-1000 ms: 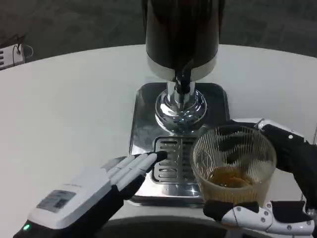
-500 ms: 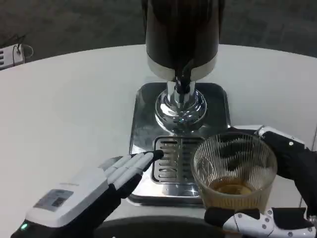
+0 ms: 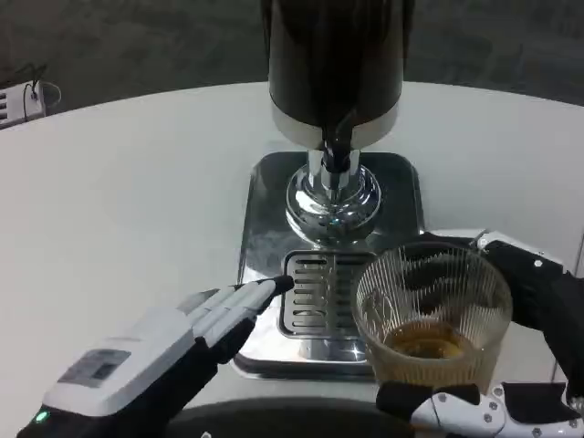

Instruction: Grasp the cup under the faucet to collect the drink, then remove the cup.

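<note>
At the near edge of the white counter (image 3: pixel 109 210), the robot's right hand (image 3: pixel 525 347) wraps its fingers around a ribbed glass cup (image 3: pixel 431 315), which holds a shallow pool of amber drink and is held above the front right corner of the steel drip tray (image 3: pixel 265 228), clear of the faucet (image 3: pixel 335 151). The left hand (image 3: pixel 196 333) holds nothing, its fingers extended close together with their tips hovering above the tray's front left edge beside the slotted grate (image 3: pixel 315 292). Behind, the dark dispenser (image 3: pixel 333 64) rises on a chrome pedestal. A power strip (image 3: pixel 18 102) lies at the far left.
</note>
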Controlling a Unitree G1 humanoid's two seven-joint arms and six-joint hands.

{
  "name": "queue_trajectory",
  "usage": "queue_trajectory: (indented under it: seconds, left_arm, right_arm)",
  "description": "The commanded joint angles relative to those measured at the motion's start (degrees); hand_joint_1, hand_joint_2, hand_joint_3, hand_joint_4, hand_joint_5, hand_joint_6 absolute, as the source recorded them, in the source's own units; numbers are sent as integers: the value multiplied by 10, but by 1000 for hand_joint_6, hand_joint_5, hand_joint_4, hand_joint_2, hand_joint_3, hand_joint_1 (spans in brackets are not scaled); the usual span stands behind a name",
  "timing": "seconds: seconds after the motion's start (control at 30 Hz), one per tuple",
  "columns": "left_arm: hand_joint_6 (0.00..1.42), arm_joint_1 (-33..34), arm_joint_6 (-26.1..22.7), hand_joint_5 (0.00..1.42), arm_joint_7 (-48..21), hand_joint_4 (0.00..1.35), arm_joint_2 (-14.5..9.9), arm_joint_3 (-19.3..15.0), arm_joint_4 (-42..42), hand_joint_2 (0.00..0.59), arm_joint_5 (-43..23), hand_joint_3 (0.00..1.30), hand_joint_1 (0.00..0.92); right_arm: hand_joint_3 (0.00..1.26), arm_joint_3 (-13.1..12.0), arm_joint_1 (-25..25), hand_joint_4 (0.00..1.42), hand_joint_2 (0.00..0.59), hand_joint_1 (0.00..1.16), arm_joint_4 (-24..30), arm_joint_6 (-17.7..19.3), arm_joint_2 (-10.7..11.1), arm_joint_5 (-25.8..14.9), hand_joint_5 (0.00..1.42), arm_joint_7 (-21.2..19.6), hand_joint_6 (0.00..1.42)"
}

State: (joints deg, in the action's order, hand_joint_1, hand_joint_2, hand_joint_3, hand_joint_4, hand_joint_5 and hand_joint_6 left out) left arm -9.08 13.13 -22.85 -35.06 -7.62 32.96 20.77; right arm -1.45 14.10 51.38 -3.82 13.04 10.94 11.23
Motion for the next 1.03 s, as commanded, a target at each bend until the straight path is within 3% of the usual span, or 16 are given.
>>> queue_trajectory:
  seconds: [0.03,1.03]
  left_arm:
    - [0,-7,-7,0,-6,0,0,0,5,41,0,0,0]
    - [0,8,-16,0,-11,0,-3,5,-10,41,-3,0,0]
  right_arm:
    - [1044,1,-1,1255,172,991,13,16,-4,-8,1331,-3,1424]
    - [1044,2,-18,1255,172,991,-1,11,-12,-5,1331,-4,1424]
